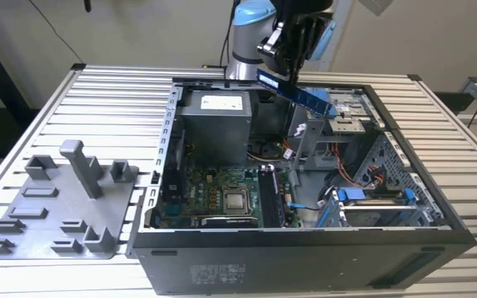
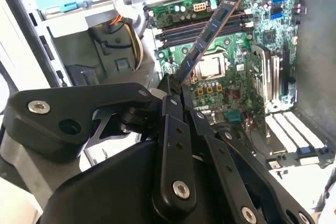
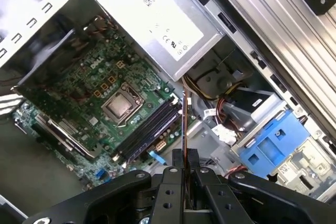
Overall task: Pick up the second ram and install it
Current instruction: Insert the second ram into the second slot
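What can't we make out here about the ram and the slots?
- Second ram, gripped part: second wrist view, covered by the gripper.
- Its faces: first wrist view, seen edge-on.
- Memory slots, filled or empty: the ram crosses them in the second wrist view; too small in the exterior view.

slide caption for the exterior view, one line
Robot hand holds the second ram tilted above the open computer case.

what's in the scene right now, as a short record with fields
hand: shut on ram, above the open case
ram: gripped near its middle, tilted, in the air, not in a slot
case: on its side on the table, board facing up
slots: on the board, beside the processor
fixture: grey, on the table at the exterior view's left
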You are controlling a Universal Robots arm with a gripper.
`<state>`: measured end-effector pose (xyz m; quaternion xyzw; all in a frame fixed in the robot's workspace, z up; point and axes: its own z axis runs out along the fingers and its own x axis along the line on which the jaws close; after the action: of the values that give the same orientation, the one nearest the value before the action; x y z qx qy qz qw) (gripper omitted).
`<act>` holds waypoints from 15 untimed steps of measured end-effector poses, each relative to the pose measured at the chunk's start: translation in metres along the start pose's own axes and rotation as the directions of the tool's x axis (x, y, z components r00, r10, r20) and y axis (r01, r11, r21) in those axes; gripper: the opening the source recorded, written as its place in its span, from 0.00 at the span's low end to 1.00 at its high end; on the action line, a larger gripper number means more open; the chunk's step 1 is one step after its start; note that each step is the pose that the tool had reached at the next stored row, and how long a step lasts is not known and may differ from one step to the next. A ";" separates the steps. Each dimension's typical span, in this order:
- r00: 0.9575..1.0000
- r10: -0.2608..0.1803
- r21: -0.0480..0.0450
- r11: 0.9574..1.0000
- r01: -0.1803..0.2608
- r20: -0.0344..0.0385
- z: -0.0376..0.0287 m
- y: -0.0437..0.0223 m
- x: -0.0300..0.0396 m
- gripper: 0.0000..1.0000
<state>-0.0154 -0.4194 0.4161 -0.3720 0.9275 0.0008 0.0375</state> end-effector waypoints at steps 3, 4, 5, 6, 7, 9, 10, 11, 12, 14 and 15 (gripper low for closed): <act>0.999 0.049 0.004 0.999 -0.049 -0.001 0.0001 0.0000 0.0000 0.14; 0.998 0.065 0.005 0.998 -0.065 -0.002 0.0001 0.0000 0.0000 0.14; 0.997 0.082 0.006 0.997 -0.082 -0.002 0.0001 0.0000 0.0000 0.14; 0.995 0.099 0.007 0.995 -0.099 -0.002 0.0001 0.0000 0.0000 0.14; 0.993 0.115 0.008 0.993 -0.115 -0.003 0.0001 0.0000 0.0000 0.14; 0.989 0.150 0.011 0.989 -0.150 -0.003 0.0002 0.0000 0.0000 0.14; 0.986 0.166 0.012 0.986 -0.166 -0.003 0.0002 0.0000 0.0000 0.14; 0.983 0.183 0.013 0.983 -0.183 -0.004 0.0002 0.0000 0.0000 0.14; 0.980 0.199 0.015 0.980 -0.199 -0.004 0.0002 0.0000 0.0000 0.14; 0.973 0.231 0.017 0.973 -0.231 -0.004 0.0002 0.0000 0.0000 0.14; 0.969 0.248 0.018 0.969 -0.247 -0.004 0.0003 0.0000 0.0000 0.14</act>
<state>-0.0154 -0.4194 0.4158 -0.2530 0.9667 -0.0039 0.0374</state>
